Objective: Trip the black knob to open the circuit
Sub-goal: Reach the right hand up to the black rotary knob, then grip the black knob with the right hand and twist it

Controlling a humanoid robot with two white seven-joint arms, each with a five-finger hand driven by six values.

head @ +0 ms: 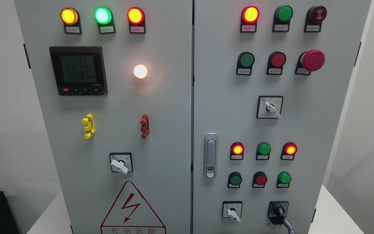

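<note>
The black knob [278, 212] sits in a black square housing at the lower right of the right cabinet door [333, 130]. Its handle points slightly right of straight down. A thin grey ribbed piece [289, 226] runs from under the knob down to the picture's bottom edge; I cannot tell what it is. Neither of my hands nor either arm shows in the head view.
White selector switches [233, 213] [272, 109] [119, 165] sit on both doors. A red mushroom button [312, 60], a door latch [210, 155], a digital meter [78, 70], lit lamps [250, 14] and yellow [88, 126] and red [144, 126] terminals are also there.
</note>
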